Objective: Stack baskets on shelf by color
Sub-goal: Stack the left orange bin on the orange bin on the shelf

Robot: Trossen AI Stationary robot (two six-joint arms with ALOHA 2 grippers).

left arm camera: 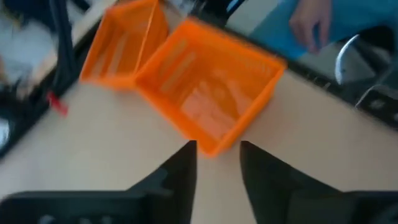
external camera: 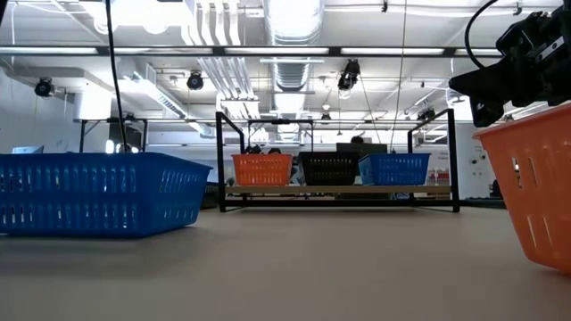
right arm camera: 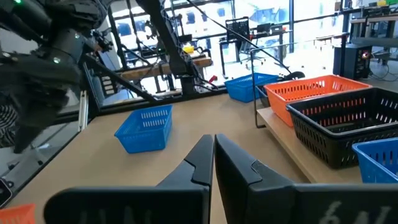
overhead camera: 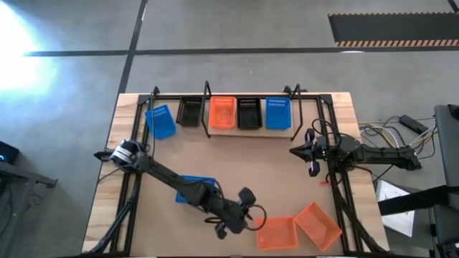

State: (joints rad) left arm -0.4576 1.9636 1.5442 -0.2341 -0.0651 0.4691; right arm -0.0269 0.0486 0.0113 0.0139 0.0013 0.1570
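On the near tabletop (overhead camera: pixel 172 222), the left hand (left arm camera: pixel 217 152), fingers slightly parted and holding nothing, faces an orange perforated plastic basket (left arm camera: pixel 208 102); it looks light and stiff, best pinched by its rim. The right hand (overhead camera: pixel 310 150) waits shut.

Just ahead of the left gripper (left arm camera: pixel 217 155) lies one basket (left arm camera: pixel 208 93); a second basket (left arm camera: pixel 121 43) sits behind it, touching.

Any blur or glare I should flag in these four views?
Left wrist view: motion-blurred, the orange baskets smeared beyond the fingers. High view: strong glare on the floor at upper left. Low view: bright ceiling lights. Right wrist view: sharp.
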